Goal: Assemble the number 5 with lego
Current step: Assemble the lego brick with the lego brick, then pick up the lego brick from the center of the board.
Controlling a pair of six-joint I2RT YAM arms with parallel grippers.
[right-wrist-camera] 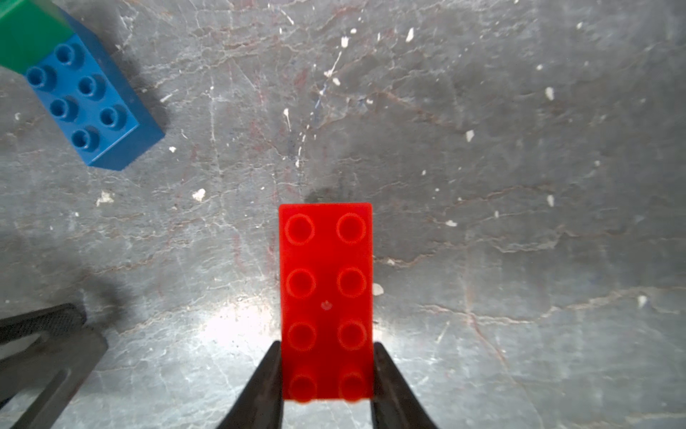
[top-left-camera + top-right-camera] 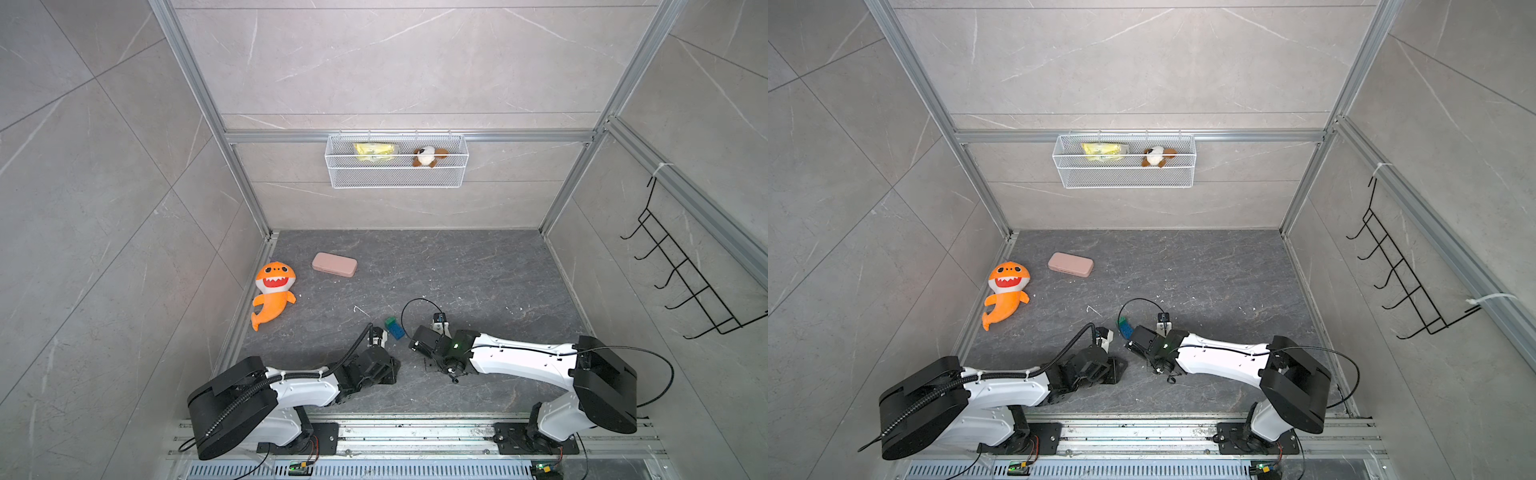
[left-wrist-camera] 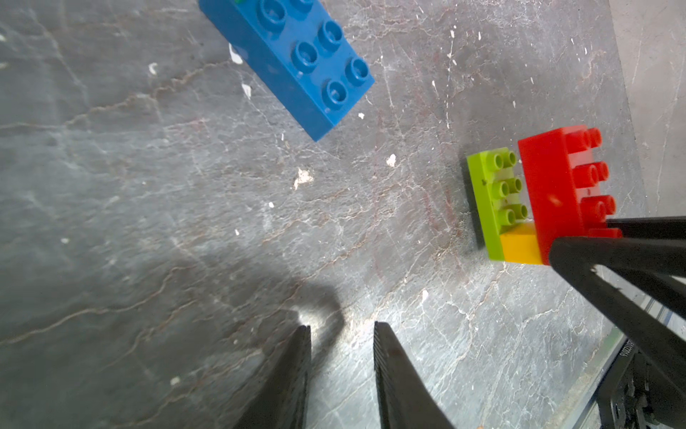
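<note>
Right pincer (image 1: pixel 326 343) is closed on the red brick's (image 1: pixel 326 282) end. Yellow piece (image 3: pixel 519 247) and lime brick (image 3: pixel 490 200) are stacked under it, probably for joining to the blue brick (image 3: pixel 297 63) on the table (image 3: pixel 148 185). Left pincer (image 3: pixel 341 327) is seen part-open and empty, perhaps for bracing.

A robot lab cell: aluminium frame (image 2: pixel 270 136) around stone-look walls (image 2: pixel 415 62), left arm (image 2: pixel 303 388) and right arm (image 2: pixel 523 359) bolted to a rail (image 2: pixel 415 434)

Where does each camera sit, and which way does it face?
Both top views: high behind the robot, facing down at the floor; both arms show.
Left wrist: on that arm, looking past the left fingers at the blue brick.
Right wrist: on that arm, looking along the right fingers flanking the red brick.
Shared: both wrist views show blue brick and red brick.
</note>
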